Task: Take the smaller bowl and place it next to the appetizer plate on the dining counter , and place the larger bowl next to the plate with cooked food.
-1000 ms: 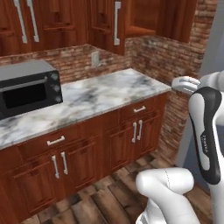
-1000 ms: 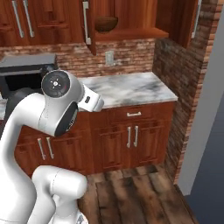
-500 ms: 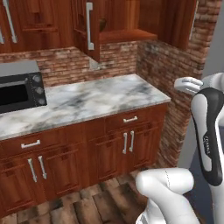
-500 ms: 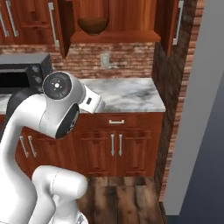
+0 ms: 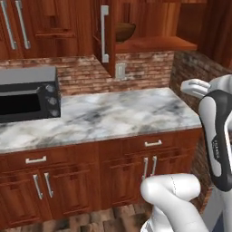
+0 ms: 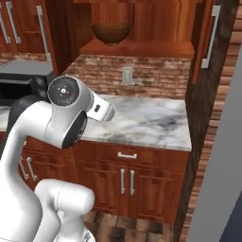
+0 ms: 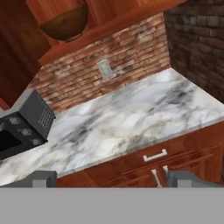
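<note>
The larger bowl (image 5: 124, 31) (image 6: 111, 32) (image 7: 65, 24), dark brown and wooden, stands on the lower shelf of an open wall cabinet above the marble wall counter. My gripper (image 7: 114, 179) is open with nothing between its fingertips (image 7: 43, 178); it hangs well in front of and below that shelf, short of the counter's front edge. The smaller bowl, the appetizer plate, the plate with cooked food and the dining counter are out of view.
A black microwave (image 5: 27, 93) (image 7: 22, 124) sits at the left of the marble wall counter (image 5: 118, 118) (image 6: 146, 120). The cabinet's doors (image 5: 103, 34) (image 6: 210, 38) stand swung open. A brick side wall (image 7: 197, 43) closes the counter's right end. Drawers and doors lie below.
The whole picture has shifted as the base moved: the open cabinet with the wooden bowl now faces me more squarely and closer. The gripper has stayed open.
</note>
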